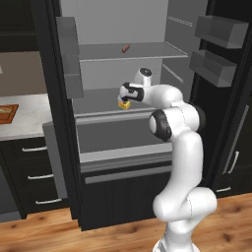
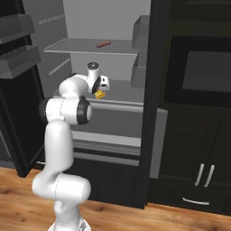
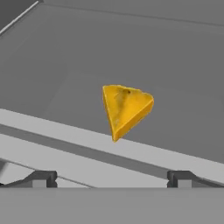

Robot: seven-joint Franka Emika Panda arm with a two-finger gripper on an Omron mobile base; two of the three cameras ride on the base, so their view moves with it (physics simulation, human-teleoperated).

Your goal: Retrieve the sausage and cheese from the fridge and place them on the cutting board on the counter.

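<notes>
The fridge (image 1: 113, 19) stands open. The cheese (image 3: 126, 109), a small yellow wedge, lies near the front edge of the middle shelf (image 1: 98, 101). My gripper (image 3: 111, 179) hovers open just above it, fingers apart on either side and not touching it. In the base views the hand (image 1: 130, 92) sits right over the cheese (image 1: 125, 105) (image 2: 100, 94). The sausage (image 1: 126, 48) (image 2: 103, 44), a slim reddish-brown stick, rests on the shelf above. The cutting board (image 1: 7, 113) lies on the counter (image 1: 29, 115) at the far left, with something pale on it.
Grey door bins (image 1: 69, 54) hang on the open left door and more bins (image 1: 216, 49) on the right door. Dark drawers (image 1: 34, 172) sit under the counter. A dark built-in oven (image 2: 203, 72) stands to the right of the fridge.
</notes>
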